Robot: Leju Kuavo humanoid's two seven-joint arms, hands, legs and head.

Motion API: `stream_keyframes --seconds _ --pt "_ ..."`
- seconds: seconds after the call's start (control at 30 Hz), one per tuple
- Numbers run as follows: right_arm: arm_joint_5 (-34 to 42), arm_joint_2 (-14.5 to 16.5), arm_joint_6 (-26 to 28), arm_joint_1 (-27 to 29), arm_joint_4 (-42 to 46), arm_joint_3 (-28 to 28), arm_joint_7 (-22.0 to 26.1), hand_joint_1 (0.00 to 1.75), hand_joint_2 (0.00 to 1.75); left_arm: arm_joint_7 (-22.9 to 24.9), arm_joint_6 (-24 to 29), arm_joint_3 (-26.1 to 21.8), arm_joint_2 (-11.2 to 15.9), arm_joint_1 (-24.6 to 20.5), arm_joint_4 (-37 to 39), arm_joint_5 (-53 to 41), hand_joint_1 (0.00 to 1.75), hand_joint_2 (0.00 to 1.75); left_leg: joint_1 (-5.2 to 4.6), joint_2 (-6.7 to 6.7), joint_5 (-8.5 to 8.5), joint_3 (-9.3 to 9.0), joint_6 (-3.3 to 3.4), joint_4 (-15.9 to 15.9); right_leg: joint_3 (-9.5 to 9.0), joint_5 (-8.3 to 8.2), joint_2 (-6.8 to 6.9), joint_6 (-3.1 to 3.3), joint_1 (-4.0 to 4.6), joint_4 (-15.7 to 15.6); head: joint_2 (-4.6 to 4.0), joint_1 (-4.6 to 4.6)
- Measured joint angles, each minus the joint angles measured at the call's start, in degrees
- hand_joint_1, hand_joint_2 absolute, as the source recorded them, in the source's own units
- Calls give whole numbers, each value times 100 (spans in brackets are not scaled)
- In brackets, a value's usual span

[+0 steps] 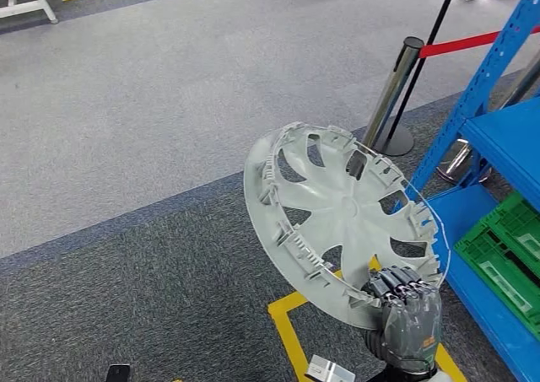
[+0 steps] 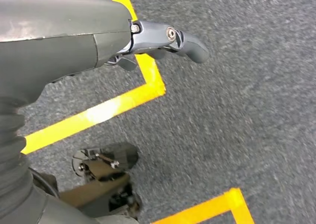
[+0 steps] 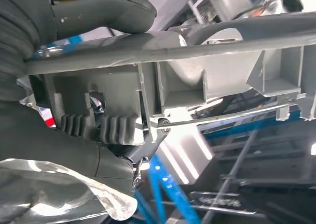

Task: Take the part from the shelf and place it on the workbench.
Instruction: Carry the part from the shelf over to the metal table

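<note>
The part is a grey plastic wheel cover with curved spokes and a ribbed rim, held tilted in the air over the carpet. My right hand grips its near rim from below, at the lower right of the head view. In the right wrist view the rim is clamped between my thumb and the fingers. My left hand hangs over the floor with its fingers stretched out and nothing in them.
A blue metal shelf stands at the right with green crates on its lower level. A chrome stanchion with a red belt stands beside it. Yellow tape marks the grey carpet under the cover. Open carpet stretches to the left and ahead.
</note>
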State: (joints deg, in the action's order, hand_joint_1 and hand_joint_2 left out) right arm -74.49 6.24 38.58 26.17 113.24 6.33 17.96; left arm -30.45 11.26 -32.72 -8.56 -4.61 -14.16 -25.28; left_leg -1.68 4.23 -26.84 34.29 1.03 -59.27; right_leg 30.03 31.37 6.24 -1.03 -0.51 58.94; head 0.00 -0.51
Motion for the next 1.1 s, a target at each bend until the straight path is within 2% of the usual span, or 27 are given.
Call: stream_keyframes --seconds 0.03,0.07,0.13,0.2,0.23,0.27,0.3,0.33,0.37,0.4,0.47,0.5,0.53,0.57,0.63,0.7,0.73,0.77,0.8,0.83,0.87,0.9,0.97,1.0,1.03,1.07,1.1 --pt "-27 -9 0 9 10 18 -32 175 175 8 -2 0 3 10 0 -7 0 175 5 -73 16 -15 19 34 -18 14 61 -30 4 -18 0 -2" --pt "-48 -21 0 17 22 34 -61 175 175 14 -5 0 3 25 0 -17 0 175 20 -141 36 -43 42 83 -25 52 41 -57 3 -5 0 -5" --pt "-71 -49 0 35 54 59 -102 175 175 28 -10 -2 6 26 0 -34 0 175 60 -276 83 -106 99 179 106 257 -214 -95 0 299 -1 -20" --pt "-82 -85 0 47 74 70 -121 175 175 43 -21 -3 5 14 0 -49 0 175 77 -414 95 -113 133 196 484 562 -527 -108 -11 1029 -2 -39" --pt "-88 -101 0 57 78 76 -125 175 175 49 -27 -3 1 12 0 -55 0 175 79 -492 95 -114 136 193 685 644 -588 -116 -13 1361 -2 -50" --pt "-93 -117 0 70 80 86 -131 175 175 56 -32 -3 -3 13 0 -61 0 175 82 -573 92 -117 137 190 819 626 -613 -123 -17 1533 -2 -53" --pt "-97 -131 0 81 81 99 -139 175 175 62 -36 -2 -6 15 0 -66 0 175 89 -656 89 -122 133 183 846 490 -624 -131 -22 1476 -2 -54" --pt "-98 -142 0 90 81 110 -149 175 175 66 -37 -3 -8 15 0 -70 0 175 102 -739 81 -127 121 169 765 262 -649 -140 -34 1205 -2 -57" --pt "-98 -149 0 93 81 116 -159 175 175 68 -37 -3 -8 15 0 -76 0 175 114 -818 65 -125 97 145 621 26 -733 -153 -55 821 -2 -57" --pt "-98 -155 0 93 84 120 -165 175 175 68 -37 -4 -5 10 0 -82 0 175 116 -893 43 -105 65 96 475 -128 -887 -162 -83 458 -2 -60" --pt "-97 -163 0 98 98 125 -171 175 175 68 -38 -4 1 4 0 -96 0 175 122 -1023 20 -38 -8 27 299 -212 -1109 -133 -112 100 -2 -59" --pt "-98 -168 0 102 105 131 -171 175 175 68 -39 -4 4 5 0 -99 0 175 127 -1085 24 -7 -40 10 278 -187 -1131 -99 -105 87 -2 -59" --pt "-98 -171 0 106 110 139 -172 175 175 68 -39 -4 6 13 0 -101 0 175 142 -1145 33 11 -65 11 264 -192 -1063 -57 -101 94 -1 -56" --pt "-97 -174 0 105 112 147 -173 175 175 68 -39 -4 9 23 0 -101 0 175 146 -1134 21 24 -90 -13 252 -197 -997 -23 -98 82 -1 -54" --pt "-95 -176 0 108 122 159 -177 175 175 68 -39 -4 14 27 0 -101 0 175 142 -895 -163 154 -141 -312 213 -195 -837 43 -100 56 -1 -24" --pt "-97 -178 0 112 135 161 -179 175 175 68 -39 -4 10 12 0 -102 0 175 150 -588 -521 480 -185 -1025 186 -172 -662 90 -71 52 -2 1" --pt "-99 -178 0 113 137 162 -178 175 175 68 -39 -4 7 9 0 -102 0 175 162 -527 -661 651 -196 -1382 179 -160 -577 100 -57 53 -2 0" --pt "-99 -178 0 112 138 164 -177 175 175 68 -39 -4 6 12 0 -102 0 175 170 -503 -708 753 -198 -1596 172 -148 -496 106 -47 53 -2 0" --pt "-96 -178 0 111 138 166 -177 175 175 69 -39 -4 4 19 0 -103 0 175 173 -493 -643 752 -191 -1595 161 -134 -420 107 -40 54 -2 1" --pt "-89 -178 0 108 138 168 -179 175 175 73 -39 -4 4 24 0 -104 0 175 170 -473 -479 638 -174 -1369 142 -119 -348 105 -34 53 -2 1" --pt "-80 -178 0 102 138 168 -185 175 175 79 -38 -4 6 26 0 -106 0 175 155 -397 -263 439 -142 -980 116 -100 -279 100 -28 52 -2 1" --pt "-73 -178 0 96 138 169 -193 175 175 87 -37 -4 8 20 0 -108 0 175 122 -265 -115 239 -108 -594 91 -80 -216 89 -18 51 -2 1" --pt "-58 -178 0 85 138 169 -204 175 175 104 -28 -5 18 -4 0 -110 0 175 45 -51 4 5 -44 -100 63 -47 -99 49 3 46 -2 -1" --pt "-42 -178 0 76 138 171 -198 175 175 112 -24 -6 26 -12 0 -110 0 175 16 -34 -22 -6 -26 -50 55 -39 -40 22 10 35 -2 -3" --pt "-14 -178 0 62 138 174 -183 175 175 119 -20 -9 34 -12 0 -110 0 175 9 -91 -10 -4 0 -11 38 -32 22 -8 12 20 -2 -4" --pt "23 -180 0 40 137 178 -160 175 175 131 -19 -11 38 -4 0 -110 0 175 23 -155 9 -20 24 28 28 -10 34 -39 4 13 -2 -8" --pt "74 -181 0 12 133 181 -126 175 175 144 -19 -13 39 0 0 -112 0 175 41 -217 27 -46 55 72 41 41 -41 -65 -2 57 -2 -13"
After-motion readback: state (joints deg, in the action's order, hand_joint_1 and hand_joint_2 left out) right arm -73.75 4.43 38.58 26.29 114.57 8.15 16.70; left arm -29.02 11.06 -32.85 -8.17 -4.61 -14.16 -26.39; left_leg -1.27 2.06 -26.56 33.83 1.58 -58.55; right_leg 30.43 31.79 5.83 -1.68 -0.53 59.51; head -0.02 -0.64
